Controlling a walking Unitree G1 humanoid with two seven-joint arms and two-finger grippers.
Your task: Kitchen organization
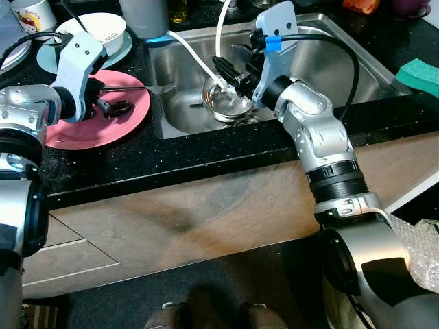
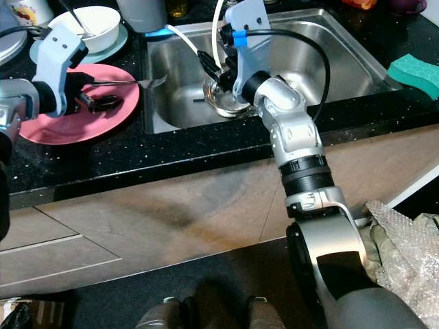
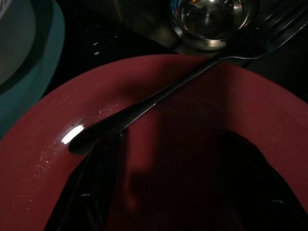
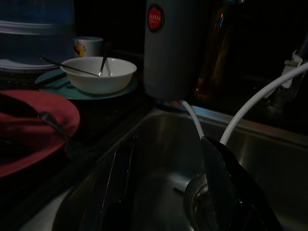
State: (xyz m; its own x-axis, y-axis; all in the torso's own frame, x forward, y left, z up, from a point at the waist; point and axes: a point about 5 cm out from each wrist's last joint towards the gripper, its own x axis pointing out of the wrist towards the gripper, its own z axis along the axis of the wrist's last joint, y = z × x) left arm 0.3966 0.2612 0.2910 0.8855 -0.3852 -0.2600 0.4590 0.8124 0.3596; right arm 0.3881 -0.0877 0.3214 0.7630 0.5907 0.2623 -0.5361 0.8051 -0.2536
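On glossy round pink plate [image 1: 96, 123], slim steel fork [image 1: 137, 88].

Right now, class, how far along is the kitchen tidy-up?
Nothing looks put away yet. In hand: the left pincer hovers open over the fork on the pink plate; the right pincer reaches over the steel bowl in the sink. Left: the white bowl.

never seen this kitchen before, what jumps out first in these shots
The pink plate on the black counter, left of the sink, with a fork lying across it and the left end effector open just over it. In the sink, the right end effector hangs open above a small steel bowl.
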